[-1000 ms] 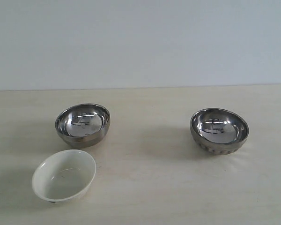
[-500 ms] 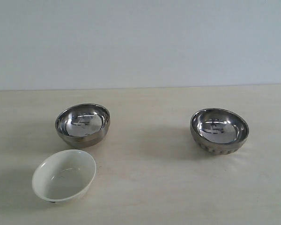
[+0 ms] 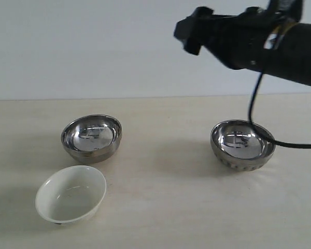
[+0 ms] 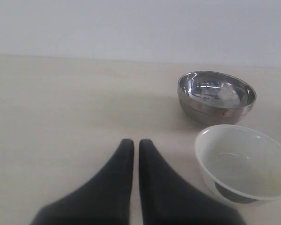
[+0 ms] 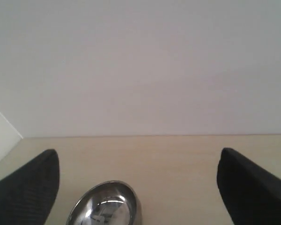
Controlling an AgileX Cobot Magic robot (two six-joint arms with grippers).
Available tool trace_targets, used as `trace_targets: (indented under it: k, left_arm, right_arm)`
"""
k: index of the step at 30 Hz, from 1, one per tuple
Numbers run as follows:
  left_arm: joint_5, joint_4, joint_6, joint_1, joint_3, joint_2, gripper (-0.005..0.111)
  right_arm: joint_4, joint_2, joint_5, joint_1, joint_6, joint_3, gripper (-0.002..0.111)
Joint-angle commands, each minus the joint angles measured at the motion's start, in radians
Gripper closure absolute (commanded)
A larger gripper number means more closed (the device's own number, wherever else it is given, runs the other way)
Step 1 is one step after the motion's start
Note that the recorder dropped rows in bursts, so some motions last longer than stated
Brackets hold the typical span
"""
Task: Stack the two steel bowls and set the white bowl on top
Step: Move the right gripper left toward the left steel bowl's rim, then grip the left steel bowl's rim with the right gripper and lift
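Three bowls stand mouth-up and apart from one another on a pale wood-grain desk [image 3: 166, 207]; each is round, so none has a long axis. The smooth steel bowl [image 3: 91, 138] sits at left-centre of the exterior view, its mirror finish catching bright reflections; the white bowl [image 3: 70, 194], glossy, plain and shallow, lies just in front of it towards the camera, near but not touching. The ribbed steel bowl [image 3: 243, 145], with grooves round its lower outside, stands well apart on the right.

The right claw [image 3: 193, 32], black, hangs in the air above the desk, up and to the left of the ribbed bowl and touching nothing; a black cable [image 3: 253, 106] loops down from its arm in front of that bowl. In the right wrist view the right claw [image 5: 138, 154] has its fingers [image 5: 25, 185] spread wide, with one steel bowl [image 5: 105, 208] below; which of the two cannot be told.

The left claw [image 4: 136, 143] has its fingers together, only a thin slit between them, well above the desk, short of and to the left of the white bowl [image 4: 243, 161] and the smooth steel bowl [image 4: 216, 96].
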Motion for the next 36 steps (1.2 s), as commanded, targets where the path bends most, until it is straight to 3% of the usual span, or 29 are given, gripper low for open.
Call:
trace_targets:
  k: [1,17,23,30,36]
  left_arm:
    - [-0.009,0.000,-0.005,-0.005,0.003,-0.003,0.103]
    - [-0.009,0.000,-0.005,-0.005,0.003,-0.003,0.103]
    - [-0.009,0.000,-0.005,-0.005,0.003,-0.003,0.103]
    - [-0.009,0.000,-0.005,-0.005,0.003,-0.003,0.103]
    - [-0.009,0.000,-0.005,-0.005,0.003,-0.003,0.103]
  right_arm:
    - [-0.006,0.171,0.044,0.056,-0.013,-0.130,0.026]
    - [-0.006,0.645,0.101,0.202,-0.006,-0.449,0.026]
    - [-0.002,0.745,0.101,0.202,0.018,-0.483,0.026]
    - [0.022,0.823,-0.047,0.202,0.128,-0.487,0.026]
    - [0.024,0.872,0.072,0.204,0.125,-0.571,0.026]
